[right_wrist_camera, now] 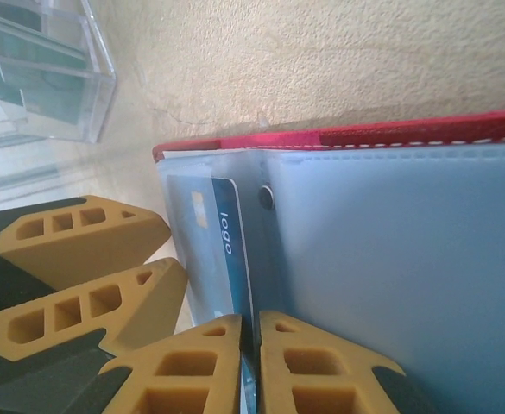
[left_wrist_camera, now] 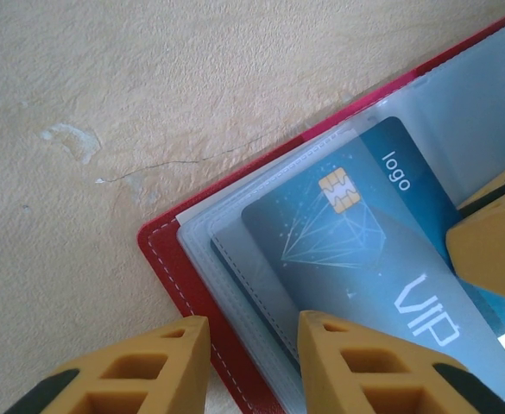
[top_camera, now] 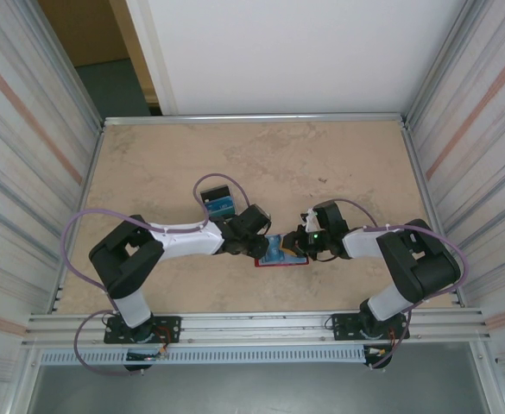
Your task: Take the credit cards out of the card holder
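One blue card, pinched by the right fingers, isn't yet out of the card holder; left fingers parted astride its edge.

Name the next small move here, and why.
Probably: the right tool draws the blue card a little further out of the clear sleeve, toward its own side. Its fingers look closed on the card's edge, while most of the card lies over the card holder. The left tool stands open over the holder's red edge, placed to pin it.
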